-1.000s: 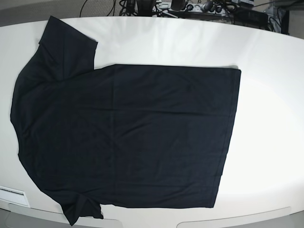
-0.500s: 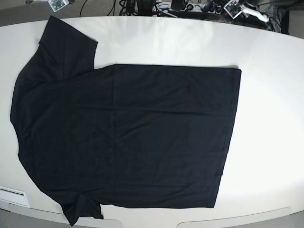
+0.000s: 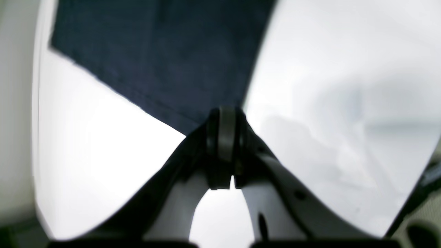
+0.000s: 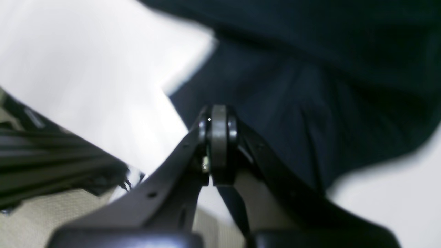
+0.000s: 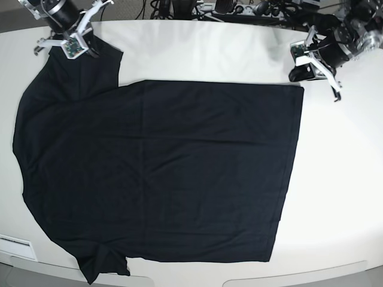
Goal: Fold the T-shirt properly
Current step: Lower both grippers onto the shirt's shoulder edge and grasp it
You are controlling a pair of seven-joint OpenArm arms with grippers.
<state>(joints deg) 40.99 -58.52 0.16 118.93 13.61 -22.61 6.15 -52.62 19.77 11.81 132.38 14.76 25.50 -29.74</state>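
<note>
Both claws look pinched all the way closed with nothing between them. Left claw [image 5: 297, 70] sits at the far right of the base view, right beside the T-shirt's [image 5: 161, 170] top hem corner. In the left wrist view its tips [image 3: 225, 137] meet with no gap, hovering over that hem corner, and no cloth seems to be caught in them. Right claw [image 5: 67, 43] is at the far left of the base view, over the upper sleeve. In the right wrist view its tips [image 4: 217, 136] are pressed together above dark fabric [image 4: 310, 79], but the shot is blurry, so I can't tell if it's actually touching the cloth.

As for the shirt, it's plain black and spread flat on the white tabletop [image 5: 341, 179], lying sideways: collar end toward the left of the base view, bottom hem running down the right. One sleeve points to the far edge at upper left, the other pokes off toward the near edge at lower left. Body looks pretty smooth, just faint creases. No folds made yet.

Past the far edge of the tabletop there's a tangle of dark cables and gear [image 5: 239, 8]. Left wrist view also shows the hem edge [image 3: 165, 51] lying flat against the bright tabletop [image 3: 344, 69].
</note>
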